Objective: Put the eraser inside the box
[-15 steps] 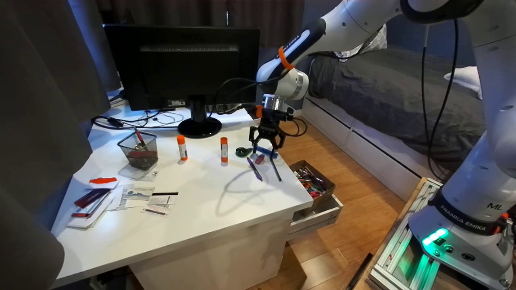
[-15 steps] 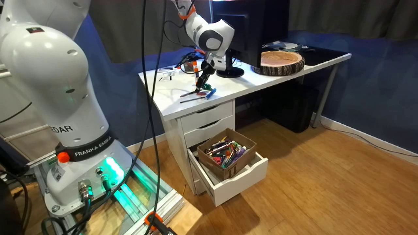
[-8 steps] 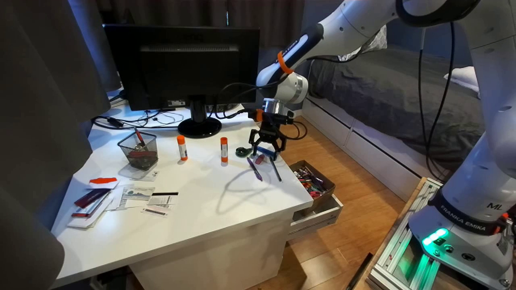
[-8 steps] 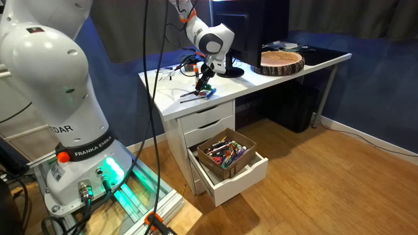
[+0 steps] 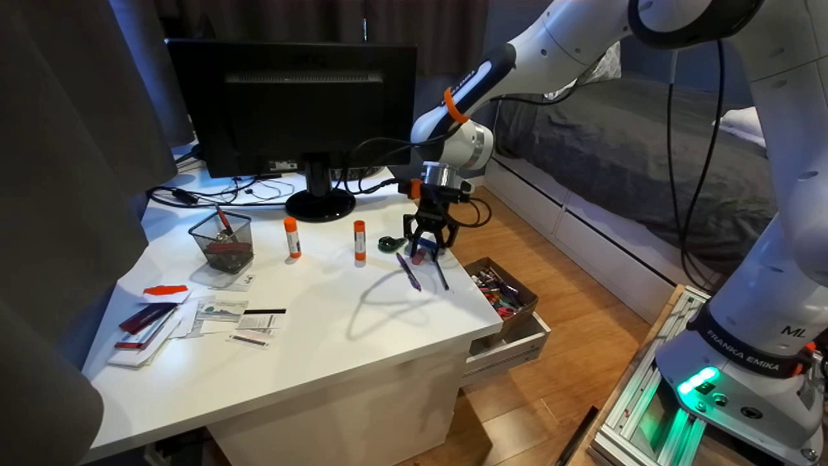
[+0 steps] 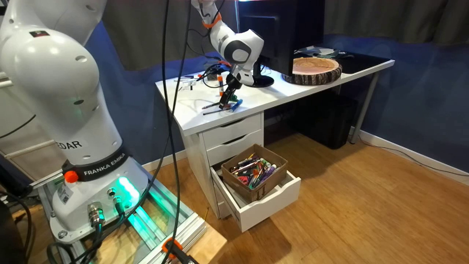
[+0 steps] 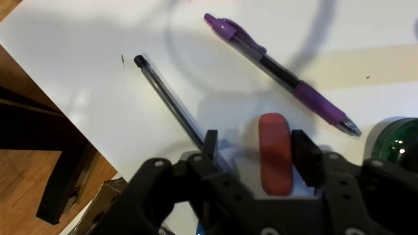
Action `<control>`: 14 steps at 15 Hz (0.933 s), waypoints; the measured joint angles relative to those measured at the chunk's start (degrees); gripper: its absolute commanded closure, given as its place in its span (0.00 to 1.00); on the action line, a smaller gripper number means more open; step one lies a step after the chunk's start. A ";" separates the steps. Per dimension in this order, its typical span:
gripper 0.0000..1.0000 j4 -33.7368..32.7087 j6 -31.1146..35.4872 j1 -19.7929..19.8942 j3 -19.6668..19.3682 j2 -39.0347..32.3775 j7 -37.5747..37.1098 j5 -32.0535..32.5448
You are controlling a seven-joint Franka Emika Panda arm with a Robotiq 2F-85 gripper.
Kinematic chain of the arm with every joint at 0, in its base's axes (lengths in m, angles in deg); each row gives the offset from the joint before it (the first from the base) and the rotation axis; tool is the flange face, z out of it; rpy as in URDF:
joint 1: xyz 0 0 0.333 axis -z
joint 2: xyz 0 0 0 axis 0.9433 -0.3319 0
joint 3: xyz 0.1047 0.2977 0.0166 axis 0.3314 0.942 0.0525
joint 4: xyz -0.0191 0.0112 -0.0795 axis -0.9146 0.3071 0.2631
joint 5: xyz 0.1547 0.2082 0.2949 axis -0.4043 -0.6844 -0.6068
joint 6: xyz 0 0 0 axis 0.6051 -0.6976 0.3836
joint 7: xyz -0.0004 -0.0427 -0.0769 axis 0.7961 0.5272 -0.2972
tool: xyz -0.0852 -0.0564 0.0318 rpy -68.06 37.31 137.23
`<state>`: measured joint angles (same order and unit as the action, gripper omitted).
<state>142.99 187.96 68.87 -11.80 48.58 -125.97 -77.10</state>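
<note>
The eraser [image 7: 276,156] is a reddish, rounded bar on the white desk, seen in the wrist view and partly in both exterior views [image 5: 419,257] [image 6: 228,105]. My gripper [image 7: 253,143] is low over the desk with the eraser between its fingers. The right finger in the wrist view is against or very close to the eraser; the left finger stands apart, with a gap. The gripper also shows in both exterior views [image 5: 425,253] [image 6: 222,106]. The brown cardboard box [image 6: 264,189], full of pens and markers, sits in an open drawer below the desk edge.
A dark thin pen [image 7: 169,101] runs to the left finger. A purple pen [image 7: 281,73], a green round object [image 5: 390,244] and a blue marker [image 6: 236,105] lie close by. Two glue sticks [image 5: 359,241], a mesh cup [image 5: 223,243] and a monitor [image 5: 291,110] stand on the desk.
My gripper has come down to the desk and its fingers have drawn closer together around the eraser. The eraser and the dark pen have shifted slightly.
</note>
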 measured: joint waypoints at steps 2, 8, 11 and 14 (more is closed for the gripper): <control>0.85 -0.25 0.07 0.00 -0.01 -0.03 -0.08 -0.01; 0.94 -0.40 0.08 0.00 -0.14 0.04 -0.09 -0.01; 0.94 -0.30 0.10 0.15 -0.29 0.79 0.08 -0.01; 0.94 1.71 0.50 0.54 -0.48 4.71 2.01 -0.01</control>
<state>144.70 188.46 69.41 -12.28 53.29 -123.95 -77.11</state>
